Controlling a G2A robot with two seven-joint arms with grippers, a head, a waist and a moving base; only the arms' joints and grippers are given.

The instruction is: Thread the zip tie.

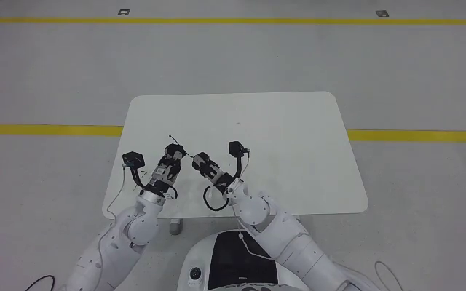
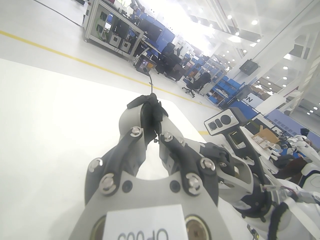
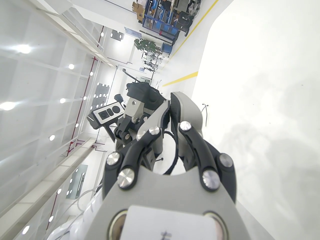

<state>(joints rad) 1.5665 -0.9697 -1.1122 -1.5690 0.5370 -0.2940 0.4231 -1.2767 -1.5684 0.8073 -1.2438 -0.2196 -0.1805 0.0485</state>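
Left pincer (image 2: 150, 109) is pressed together on the zip tie (image 2: 150, 83). I see a thin black piece of the tie poke out past the tips, with a small bend at its end. From above, that piece points to about 11 o'clock, away from the robot. Right pincer (image 3: 172, 109) is pressed together too. A black ribbed band, which looks like more of the tie, runs between its fingers (image 3: 183, 101) and curls back toward the wrist. I cannot tell if the two black bits join up.

From above, both pincers hang over the white surface (image 1: 291, 145), at about 9 o'clock on it, about midway between its close and far edges. The left pincer is at 9 o'clock from the right pincer. The two are just beside each other, with their tips turned in toward one another. They do not touch. A black loop (image 1: 212, 201) sits by the right wrist, at about 6 o'clock from the right pincer. A yellow line (image 1: 44, 129) runs across the floor at 9 o'clock and 3 o'clock of the surface.
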